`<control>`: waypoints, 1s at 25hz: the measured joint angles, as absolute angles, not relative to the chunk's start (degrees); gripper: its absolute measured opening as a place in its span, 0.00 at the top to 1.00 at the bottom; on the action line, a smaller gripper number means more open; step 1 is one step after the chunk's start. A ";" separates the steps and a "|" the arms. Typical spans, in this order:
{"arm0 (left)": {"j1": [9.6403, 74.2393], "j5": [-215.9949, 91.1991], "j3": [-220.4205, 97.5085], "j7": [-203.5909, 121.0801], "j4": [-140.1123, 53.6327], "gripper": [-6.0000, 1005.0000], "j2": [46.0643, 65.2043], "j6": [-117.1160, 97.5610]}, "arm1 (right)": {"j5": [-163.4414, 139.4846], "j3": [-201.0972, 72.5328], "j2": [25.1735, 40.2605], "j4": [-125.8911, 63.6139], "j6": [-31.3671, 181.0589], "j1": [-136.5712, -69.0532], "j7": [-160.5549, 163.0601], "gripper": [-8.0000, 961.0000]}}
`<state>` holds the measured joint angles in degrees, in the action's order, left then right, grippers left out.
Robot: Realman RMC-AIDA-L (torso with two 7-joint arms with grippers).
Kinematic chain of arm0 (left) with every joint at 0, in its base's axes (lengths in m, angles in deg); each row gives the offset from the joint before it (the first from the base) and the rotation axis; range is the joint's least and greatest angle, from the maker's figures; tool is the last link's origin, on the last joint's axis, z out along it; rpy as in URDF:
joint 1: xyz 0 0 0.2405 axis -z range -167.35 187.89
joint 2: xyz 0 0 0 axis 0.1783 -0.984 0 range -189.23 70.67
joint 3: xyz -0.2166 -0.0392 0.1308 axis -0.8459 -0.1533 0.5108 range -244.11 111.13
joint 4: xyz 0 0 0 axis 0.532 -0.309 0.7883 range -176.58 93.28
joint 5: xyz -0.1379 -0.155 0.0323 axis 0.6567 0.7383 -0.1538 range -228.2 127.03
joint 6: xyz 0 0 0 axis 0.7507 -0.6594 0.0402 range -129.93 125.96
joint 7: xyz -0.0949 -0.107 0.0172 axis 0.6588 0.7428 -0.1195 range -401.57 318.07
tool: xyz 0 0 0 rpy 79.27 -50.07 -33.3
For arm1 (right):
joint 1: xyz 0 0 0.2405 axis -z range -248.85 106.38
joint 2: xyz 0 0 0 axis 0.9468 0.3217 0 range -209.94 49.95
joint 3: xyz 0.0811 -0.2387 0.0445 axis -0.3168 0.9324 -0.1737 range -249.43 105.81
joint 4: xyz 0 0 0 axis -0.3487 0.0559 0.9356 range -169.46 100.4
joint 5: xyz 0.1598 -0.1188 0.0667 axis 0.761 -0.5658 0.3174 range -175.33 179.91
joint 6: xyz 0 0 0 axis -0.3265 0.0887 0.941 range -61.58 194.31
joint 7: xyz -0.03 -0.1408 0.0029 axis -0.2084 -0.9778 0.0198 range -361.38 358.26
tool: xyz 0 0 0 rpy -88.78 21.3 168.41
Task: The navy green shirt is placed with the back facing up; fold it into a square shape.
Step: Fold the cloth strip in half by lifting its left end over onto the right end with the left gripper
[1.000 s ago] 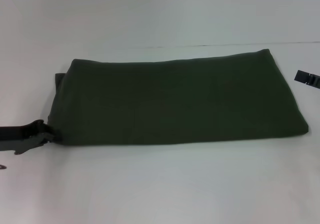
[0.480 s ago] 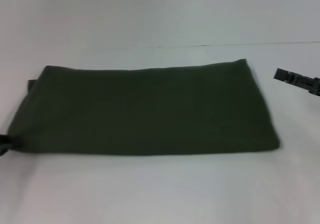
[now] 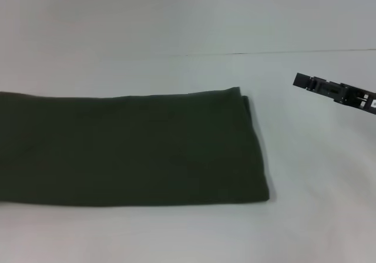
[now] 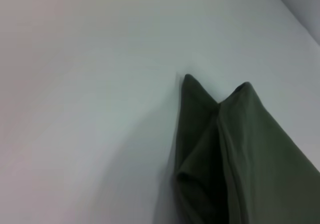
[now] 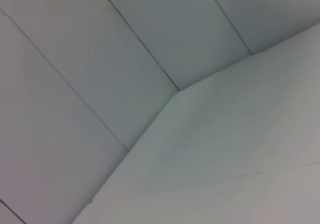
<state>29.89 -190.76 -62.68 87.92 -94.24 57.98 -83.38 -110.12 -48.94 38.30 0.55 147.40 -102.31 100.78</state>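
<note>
Shirt [image 3: 129, 148] has slid left as a long folded strip, right gripper [image 3: 302, 81] nearing, left gripper holding its edge: cross-fold pending

The shirt [image 3: 126, 148] was a plain dark olive green all over, matte, with no print or stripe. In the left wrist view its folded layers [image 4: 235, 149] showed the same green, nearly black in the crease between them. The table [image 3: 194, 233] under it was plain white with a faint grey-green tint. The right gripper [image 3: 305, 82] was black, with a small white patch on the arm behind it. The wall panels [image 5: 75, 84] were pale grey, crossed by thin dark seams.
</note>
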 joint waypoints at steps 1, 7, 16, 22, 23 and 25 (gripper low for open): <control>29.63 -190.79 -62.87 87.92 -94.65 0.96 57.89 -83.53 | -110.11 -48.94 38.30 0.22 147.32 -102.53 100.57 0.05; 30.12 -189.34 -63.01 88.14 -95.43 0.96 57.45 -87.53 | -110.11 -48.97 38.08 -0.52 147.05 -102.96 99.90 0.05; 40.32 -173.51 -53.06 83.91 -89.48 0.96 61.24 -99.73 | -109.36 -49.55 37.05 -0.35 148.69 -100.91 98.77 0.05; 52.33 -169.26 -41.76 79.57 -76.08 0.96 64.91 -89.33 | -108.31 -49.58 36.23 -0.09 150.25 -99.24 97.54 0.05; 54.53 -167.75 -40.54 77.42 -70.86 0.96 64.87 -85.74 | -108.18 -49.57 36.01 -0.08 150.66 -98.99 97.03 0.05; 57.99 -165.31 -39.79 72.79 -62.98 0.96 64.92 -79.95 | -108.03 -49.52 35.73 -0.09 151.08 -98.77 96.26 0.05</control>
